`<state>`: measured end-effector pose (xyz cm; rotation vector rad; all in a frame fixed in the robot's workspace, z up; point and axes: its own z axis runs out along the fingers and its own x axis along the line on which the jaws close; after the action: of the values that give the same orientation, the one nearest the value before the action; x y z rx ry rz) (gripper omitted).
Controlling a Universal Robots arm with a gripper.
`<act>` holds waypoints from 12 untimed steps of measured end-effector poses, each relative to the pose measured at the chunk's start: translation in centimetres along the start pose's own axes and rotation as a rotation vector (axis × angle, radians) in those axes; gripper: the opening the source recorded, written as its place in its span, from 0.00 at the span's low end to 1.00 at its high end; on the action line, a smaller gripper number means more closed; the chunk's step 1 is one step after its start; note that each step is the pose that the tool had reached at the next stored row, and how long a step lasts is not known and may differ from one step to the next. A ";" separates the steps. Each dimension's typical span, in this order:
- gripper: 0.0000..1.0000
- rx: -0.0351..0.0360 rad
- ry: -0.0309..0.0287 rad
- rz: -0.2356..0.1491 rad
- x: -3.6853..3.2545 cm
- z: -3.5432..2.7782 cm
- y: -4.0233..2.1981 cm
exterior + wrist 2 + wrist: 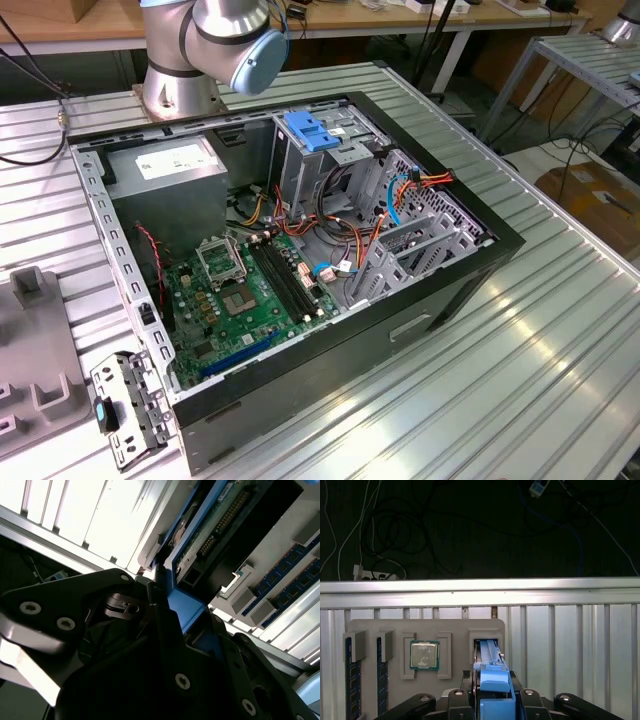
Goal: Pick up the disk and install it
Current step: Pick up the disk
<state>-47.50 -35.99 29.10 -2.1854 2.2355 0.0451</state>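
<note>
First wrist view: fingers clamp the disk edge-up, long axis pointing away.

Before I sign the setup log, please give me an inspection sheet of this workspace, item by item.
surface: ribbed aluminium table.
job's things: disk on edge in a slot of the grey fixture tray; open computer case on the table.
clutter: processor and memory modules in the same tray; metal bracket beside the case.
pincer: at the disk's blue rail.
cables: coloured wires inside the case; cords on the floor.
surroundings: wooden bench behind the table.
</note>
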 end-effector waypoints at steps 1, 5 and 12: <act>0.37 0.0000 0.0000 -0.001 0.00 0.00 0.00; 0.37 0.0000 0.0000 -0.001 0.00 0.00 0.00; 0.37 0.0000 0.0000 -0.001 0.00 0.00 0.00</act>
<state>-47.50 -35.99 29.10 -2.1869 2.2340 0.0451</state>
